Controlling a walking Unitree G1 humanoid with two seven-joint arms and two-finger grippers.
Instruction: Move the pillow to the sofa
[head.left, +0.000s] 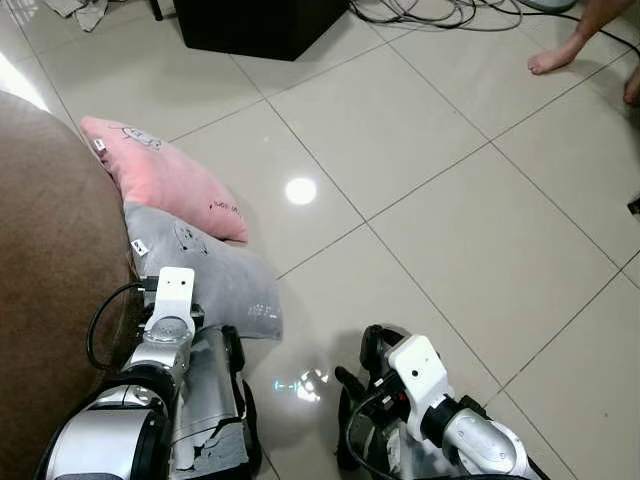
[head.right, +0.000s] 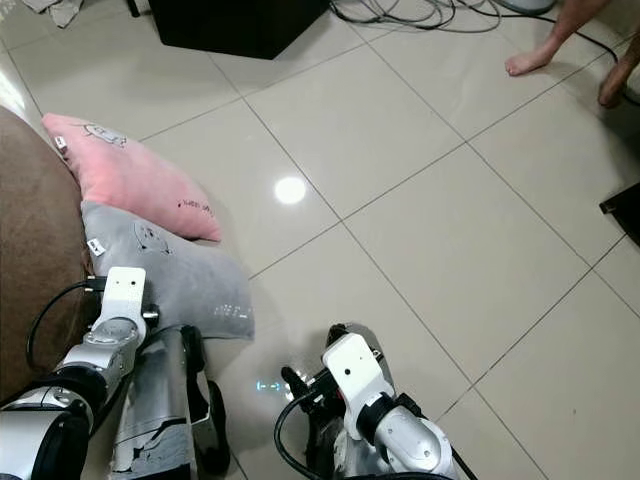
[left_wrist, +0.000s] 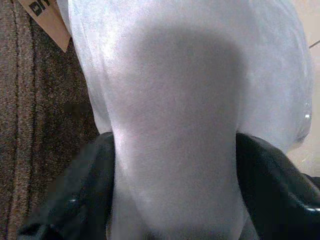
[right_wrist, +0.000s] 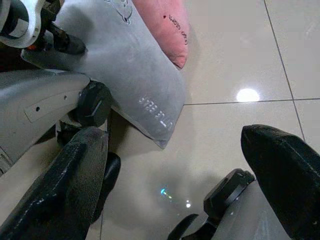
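A grey pillow (head.left: 215, 278) lies on the tiled floor, leaning against the brown sofa (head.left: 50, 260) on my left. A pink pillow (head.left: 165, 175) rests just beyond it and touches it. My left arm reaches to the grey pillow's near edge. In the left wrist view, my left gripper (left_wrist: 175, 145) is shut on a fold of the grey pillow (left_wrist: 175, 90), one black finger (left_wrist: 80, 195) on each side, with the sofa (left_wrist: 30, 125) beside it. My right gripper (right_wrist: 175, 135) hangs low over the floor right of the pillow (right_wrist: 145, 85), open, with nothing between its fingers (right_wrist: 65, 190).
A person's bare feet (head.left: 560, 55) stand at the far right. A black cabinet (head.left: 260, 20) and a bundle of cables (head.left: 450, 12) are at the back. A crumpled cloth (head.left: 80, 10) lies at the far left. Open tiled floor (head.left: 430, 200) stretches to the right.
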